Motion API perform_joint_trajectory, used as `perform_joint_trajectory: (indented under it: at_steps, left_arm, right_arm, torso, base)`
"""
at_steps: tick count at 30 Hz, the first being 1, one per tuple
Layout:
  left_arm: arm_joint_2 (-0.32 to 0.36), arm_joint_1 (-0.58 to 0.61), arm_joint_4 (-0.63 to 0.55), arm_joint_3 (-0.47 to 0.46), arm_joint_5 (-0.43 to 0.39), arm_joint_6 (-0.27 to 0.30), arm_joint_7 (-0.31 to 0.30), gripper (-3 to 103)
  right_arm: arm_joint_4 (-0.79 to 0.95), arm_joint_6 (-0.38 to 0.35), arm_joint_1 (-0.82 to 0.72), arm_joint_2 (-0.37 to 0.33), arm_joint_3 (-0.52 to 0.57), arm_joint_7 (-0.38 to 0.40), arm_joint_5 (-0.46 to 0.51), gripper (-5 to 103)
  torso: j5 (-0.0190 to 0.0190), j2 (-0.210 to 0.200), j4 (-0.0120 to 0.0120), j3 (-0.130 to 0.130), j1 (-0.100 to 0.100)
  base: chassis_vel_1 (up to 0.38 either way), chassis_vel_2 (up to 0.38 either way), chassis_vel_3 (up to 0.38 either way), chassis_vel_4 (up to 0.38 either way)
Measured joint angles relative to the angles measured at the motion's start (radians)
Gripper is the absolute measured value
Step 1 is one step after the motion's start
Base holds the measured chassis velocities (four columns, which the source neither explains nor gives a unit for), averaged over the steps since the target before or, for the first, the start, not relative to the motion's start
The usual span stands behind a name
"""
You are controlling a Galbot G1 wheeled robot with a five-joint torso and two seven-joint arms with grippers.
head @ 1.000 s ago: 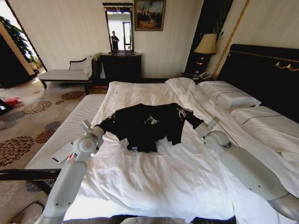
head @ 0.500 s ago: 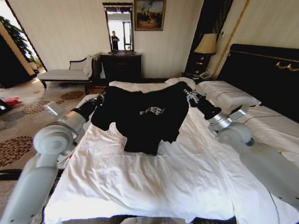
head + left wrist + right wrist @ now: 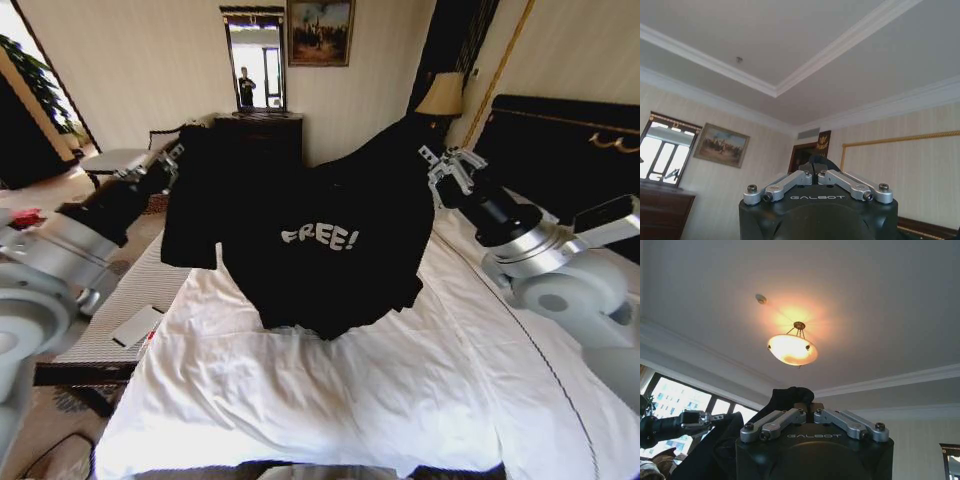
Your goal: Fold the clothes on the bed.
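Black T-shirt point(image 3: 320, 240) suspended at frame centre above the bed point(image 3: 330, 400), "FREE!" lettering facing the camera; left end effector point(image 3: 178, 152) clamped on its upper-left shoulder; right end effector point(image 3: 440, 165) clamped on its upper-right shoulder; hem hanging just over the white duvet.

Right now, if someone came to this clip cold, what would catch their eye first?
The black T-shirt held up and spread over the bed, its white "FREE!" lettering facing the head camera and its hem at the duvet. The left gripper pinches one shoulder and the right gripper the other, jaws shut on the cloth. In the right wrist view a lit ceiling lamp glows above the pinched fabric.
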Motion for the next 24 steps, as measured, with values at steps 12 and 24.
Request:
perform_joint_trajectory:
  at_steps: [12, 24]
  left_arm:
    - [0.074, 0.095, -0.032, -0.342, -0.291, -0.027, 0.016, 0]
    - [0.07, 0.157, -0.028, -0.561, -0.497, 0.017, 0.034, 0]
  right_arm:
    - [0.132, -0.013, -0.088, -0.11, 0.269, 0.036, 0.169, 2]
    - [0.198, -0.024, -0.117, -0.168, 0.402, 0.122, 0.269, 2]
  torso:
    - [-0.0001, 0.0, -0.0003, 0.0, 0.0]
    - [0.0001, 0.0, -0.0003, 0.0, 0.0]
  base:
    - [0.0, 0.0, 0.0, 0.0]
    - [0.0, 0.0, 0.0, 0.0]
